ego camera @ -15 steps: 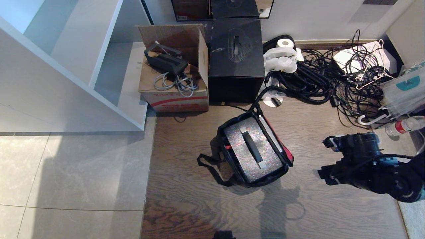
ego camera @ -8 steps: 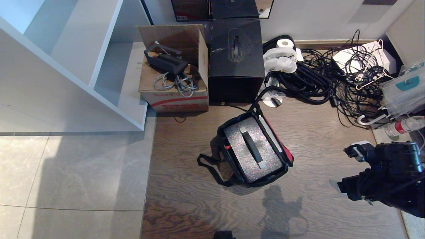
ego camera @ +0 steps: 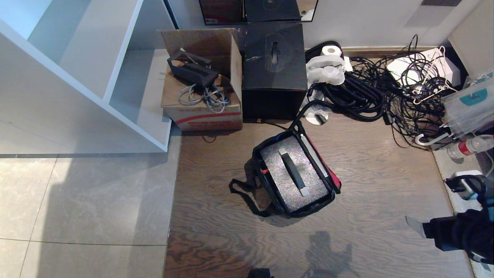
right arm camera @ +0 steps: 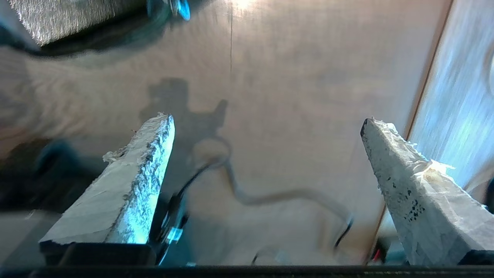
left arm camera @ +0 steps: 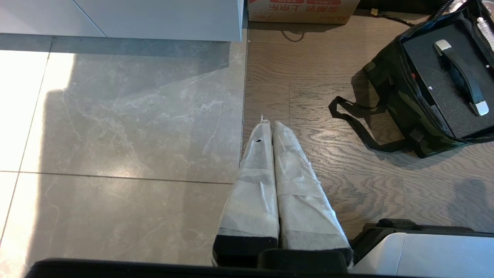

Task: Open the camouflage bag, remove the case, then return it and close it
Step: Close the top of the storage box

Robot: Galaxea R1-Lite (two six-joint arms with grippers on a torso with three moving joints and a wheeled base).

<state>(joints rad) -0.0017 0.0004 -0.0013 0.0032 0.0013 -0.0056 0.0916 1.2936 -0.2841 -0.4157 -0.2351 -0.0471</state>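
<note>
Case (ego camera: 294,179) was seen in the head view inside the open camouflage bag (ego camera: 266,200) on the floor, long axis diagonal; the right gripper (ego camera: 434,208) was well apart, spread wide. In the left wrist view, the left gripper (left arm camera: 269,124) was pressed closed.

The head view looks steeply down on the brown wood-grain floor (ego camera: 366,162); both wrist views skim it lower, all sharing the open camouflage fabric bag (ego camera: 270,200) (left arm camera: 397,96).
</note>
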